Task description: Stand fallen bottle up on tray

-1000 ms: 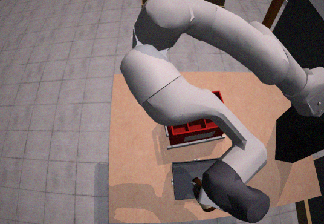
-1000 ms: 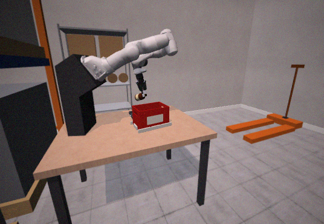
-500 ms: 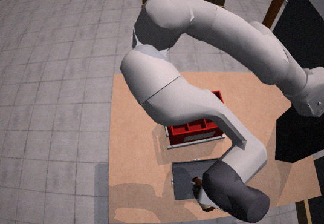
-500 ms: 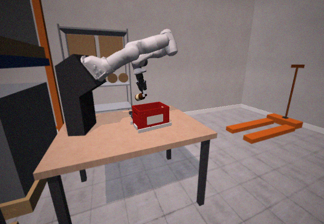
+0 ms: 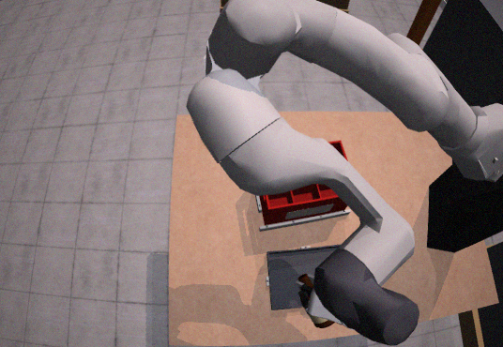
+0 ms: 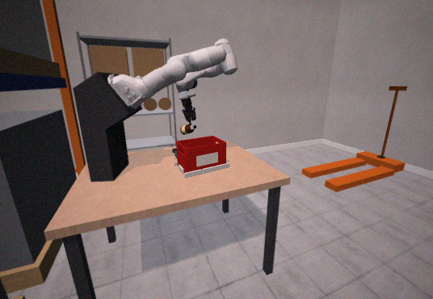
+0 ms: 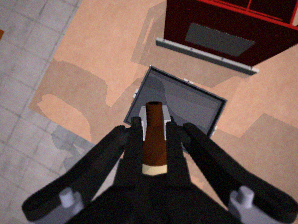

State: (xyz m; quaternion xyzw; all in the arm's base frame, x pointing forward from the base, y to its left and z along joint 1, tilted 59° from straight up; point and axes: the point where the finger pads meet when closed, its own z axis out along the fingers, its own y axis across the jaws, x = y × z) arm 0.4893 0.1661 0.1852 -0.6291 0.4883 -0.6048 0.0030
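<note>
We find the gripper (image 7: pixel 154 131) clamped on the brown bottle (image 7: pixel 154 145), its fingers pressing the bottle's neck from both sides. The bottle hangs in the air, clear of every surface, above the grey tray (image 7: pixel 195 106). In the exterior view the bottle (image 6: pixel 187 128) lies roughly level, higher than the rim of the red crate (image 6: pixel 202 153). The tray sits on the desk (image 6: pixel 161 188) just beside the crate (image 7: pixel 235 30), with a narrow gap between them. We cannot tell the bottle's exact tilt.
</note>
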